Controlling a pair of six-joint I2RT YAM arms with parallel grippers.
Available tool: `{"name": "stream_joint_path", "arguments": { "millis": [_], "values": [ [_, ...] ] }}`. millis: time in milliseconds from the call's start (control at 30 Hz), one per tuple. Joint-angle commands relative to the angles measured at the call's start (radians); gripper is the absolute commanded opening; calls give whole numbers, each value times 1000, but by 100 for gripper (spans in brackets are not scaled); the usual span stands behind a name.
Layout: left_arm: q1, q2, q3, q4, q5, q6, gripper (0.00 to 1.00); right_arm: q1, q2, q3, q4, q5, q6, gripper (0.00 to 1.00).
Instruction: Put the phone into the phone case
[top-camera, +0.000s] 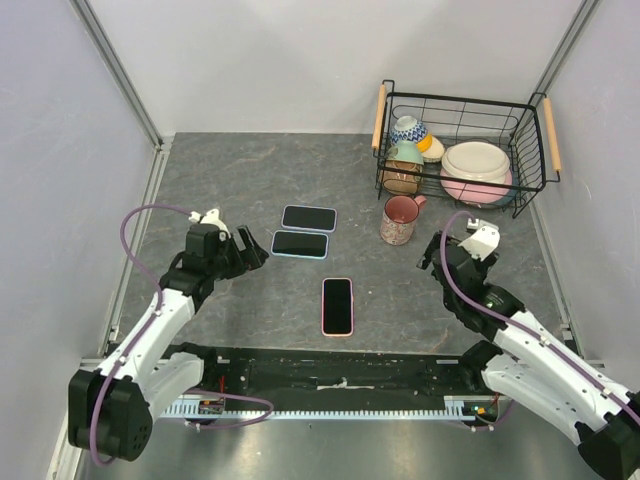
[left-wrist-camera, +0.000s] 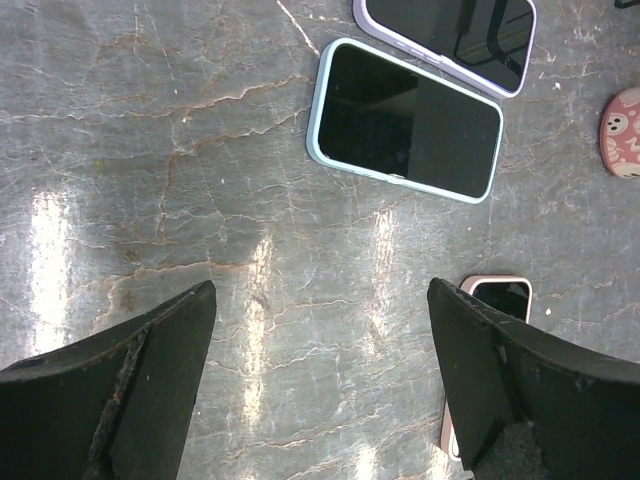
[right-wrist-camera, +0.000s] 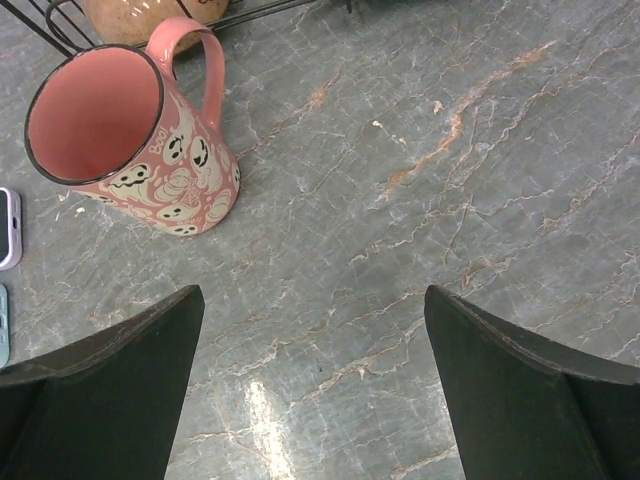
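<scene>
**Operator:** Report the left hand.

**Technician:** The left hand (left-wrist-camera: 321, 292) is spread wide and grips nothing. It hangs above the grey marble-pattern worktop (top-camera: 220, 180).

**Operator:** Locate the task items.

**Technician:** 3 black-faced phones lie flat on the worktop. The light-blue-rimmed phone (left-wrist-camera: 405, 120) lies just ahead of the left hand, apart from its fingers. The lavender-rimmed phone (left-wrist-camera: 450, 40) lies just beyond it, alongside and not touching. The pink-rimmed phone (top-camera: 337, 306) lies nearer the arm bases, between the 2 arms. None of the 3 is an empty case.

**Operator:** Report the right hand.

**Technician:** The right hand (right-wrist-camera: 312, 292) is spread wide and empty, above the worktop. A pink ghost-print mug (right-wrist-camera: 140, 140) stands upright near it, on its left. Beyond the mug, a black wire basket (top-camera: 462, 98) with wooden handles holds bowls (top-camera: 475, 160).
</scene>
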Motion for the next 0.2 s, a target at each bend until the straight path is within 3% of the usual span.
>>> {"name": "stream_joint_path", "arguments": {
  "millis": [0, 167],
  "values": [
    [4, -41, 1, 1, -65, -3, 93, -2, -30, -32, 79, 12, -19, 98],
    [4, -55, -16, 42, -146, 31, 95, -2, -18, -108, 326, 25, -199, 98]
  ]
}}
